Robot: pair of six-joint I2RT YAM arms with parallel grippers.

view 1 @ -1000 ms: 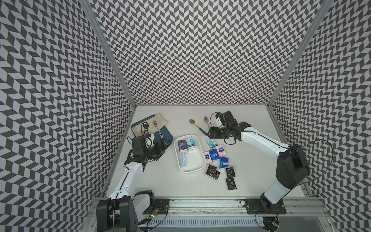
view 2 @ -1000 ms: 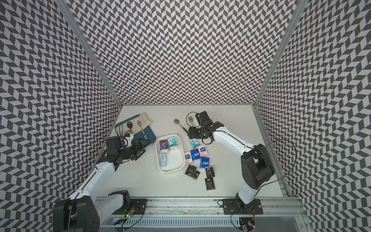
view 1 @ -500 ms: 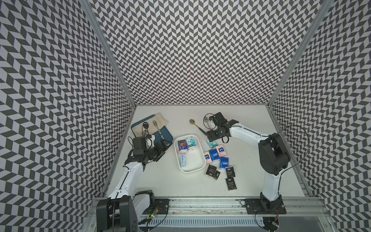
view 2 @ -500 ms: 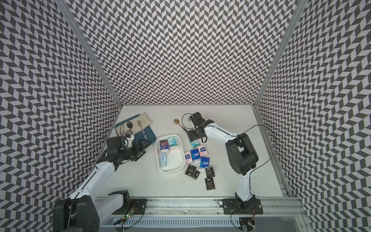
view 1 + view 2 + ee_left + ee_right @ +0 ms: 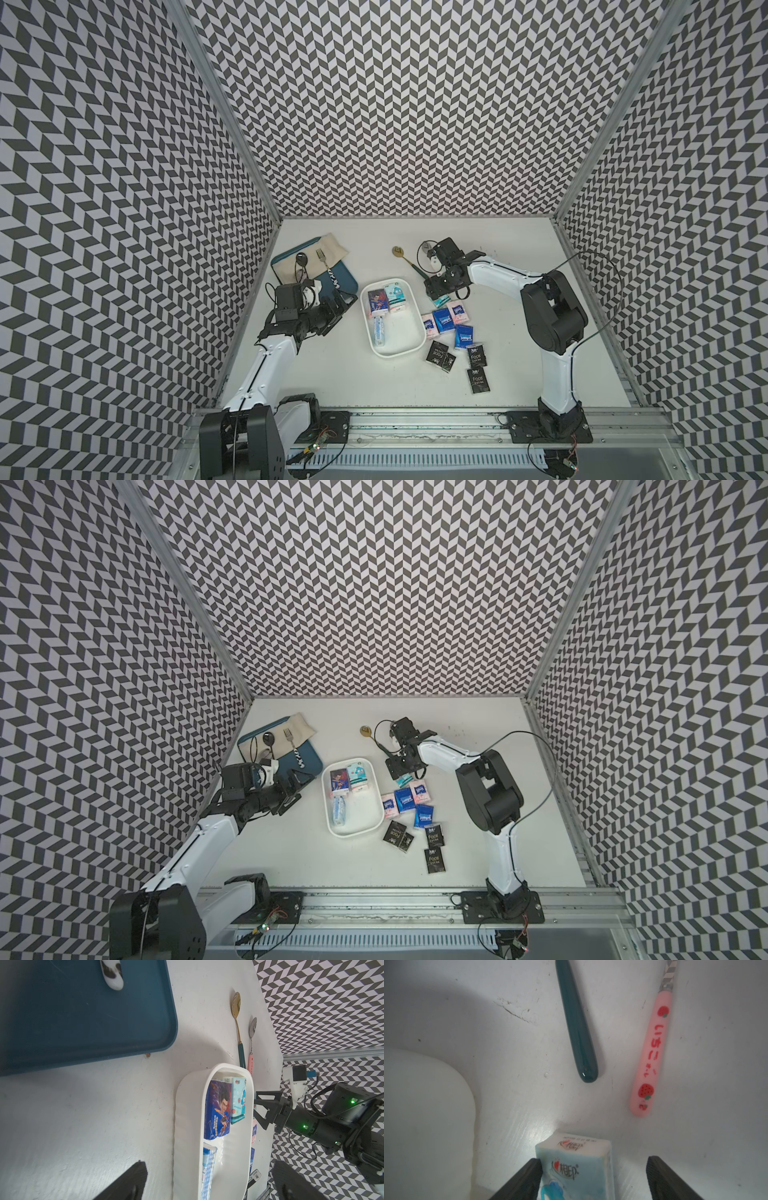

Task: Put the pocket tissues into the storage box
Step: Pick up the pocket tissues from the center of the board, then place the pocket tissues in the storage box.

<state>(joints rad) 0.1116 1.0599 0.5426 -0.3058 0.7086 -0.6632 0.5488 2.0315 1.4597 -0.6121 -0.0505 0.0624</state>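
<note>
One teal packet (image 5: pixel 575 1169) is lying beside the storage box (image 5: pixel 401 332), between the spread, empty jaws of the right gripper (image 5: pixel 593 1159); light, squashy and slick, it is probably wanting a pinch across its long edges.

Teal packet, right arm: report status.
Right gripper open, astride teal packet on table. Left gripper open, empty. Storage box beside. Teal spoon, pink spoon beyond packet, apart.

Left arm (image 5: pixel 270 365), right arm (image 5: pixel 498 274): white shells, black joints, black cables. Right arm: green lights (image 5: pixel 304 1126). Right gripper (image 5: pixel 593 1159): black tapered fingers (image 5: pixel 521 1180).
</note>
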